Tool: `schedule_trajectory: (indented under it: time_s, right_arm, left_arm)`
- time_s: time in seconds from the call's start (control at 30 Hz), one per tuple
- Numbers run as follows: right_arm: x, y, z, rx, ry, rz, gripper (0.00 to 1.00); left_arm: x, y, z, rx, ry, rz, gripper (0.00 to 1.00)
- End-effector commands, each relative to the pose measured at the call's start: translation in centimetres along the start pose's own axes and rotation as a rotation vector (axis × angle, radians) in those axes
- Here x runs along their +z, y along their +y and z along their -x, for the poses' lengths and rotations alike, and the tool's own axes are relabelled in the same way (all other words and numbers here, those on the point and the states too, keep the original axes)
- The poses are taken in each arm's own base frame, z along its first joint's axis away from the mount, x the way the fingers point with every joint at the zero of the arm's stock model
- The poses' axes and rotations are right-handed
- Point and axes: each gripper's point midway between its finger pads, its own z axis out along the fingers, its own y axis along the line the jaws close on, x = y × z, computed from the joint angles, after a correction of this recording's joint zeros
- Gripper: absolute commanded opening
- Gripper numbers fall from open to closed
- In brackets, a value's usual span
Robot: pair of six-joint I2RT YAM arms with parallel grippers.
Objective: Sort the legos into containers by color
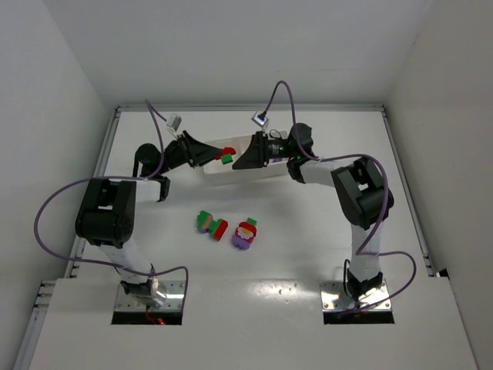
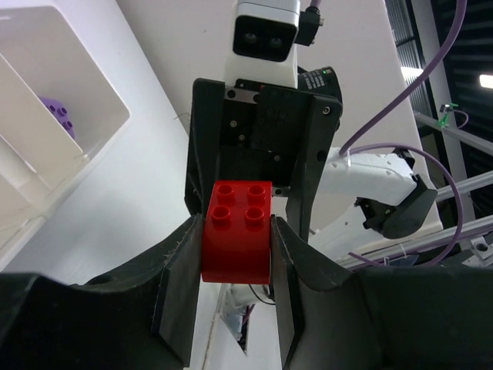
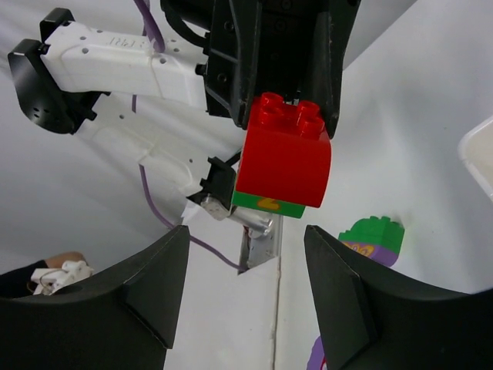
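My left gripper [image 1: 219, 156] is shut on a red lego [image 2: 237, 231], its fingers pressed on both sides. A thin green lego [image 3: 269, 203] is stuck under the red one [image 3: 285, 154]. My right gripper [image 1: 237, 159] faces it from the other side, open, its jaws [image 3: 246, 235] short of the brick and touching nothing. Both grippers meet above the white tray of containers [image 1: 258, 176]. A purple lego [image 2: 58, 116] lies in one compartment. Two mixed-colour clumps [image 1: 212, 223] [image 1: 246, 233] lie on the table in front of the tray.
The tray's inner walls [image 2: 31, 100] show in the left wrist view. A green-and-purple clump [image 3: 373, 239] sits below the right gripper. White walls close in the table on three sides. Purple cables loop over both arms.
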Motion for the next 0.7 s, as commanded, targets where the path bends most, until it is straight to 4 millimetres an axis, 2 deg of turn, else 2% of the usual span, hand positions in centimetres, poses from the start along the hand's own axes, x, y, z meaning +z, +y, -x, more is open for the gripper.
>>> schedule_trajectory:
  time_s: [0.0,0.13,0.5,0.67]
  right_arm:
    - [0.8,0.5,0.7,-0.085,0.014,0.036,0.62]
    - [1.0,0.0,1.0,-0.088,0.013,0.037,0.62]
    - [2.2,1.1,1.2,-0.098,0.008,0.062,0.59]
    - [2.6,1.3,1.2,-0.107,0.003,0.067,0.44]
  left_arm:
    - [0.4,-5.5,1.0,0.261,-0.035,-0.165,0.0]
    - [0.6,-5.2,0.6,0.254,-0.017,-0.16,0.0]
    - [0.6,-4.8,0.0,0.279,-0.009,-0.143,0.0]
    - [0.7,-4.5,-0.5,0.272,0.0,-0.138,0.0]
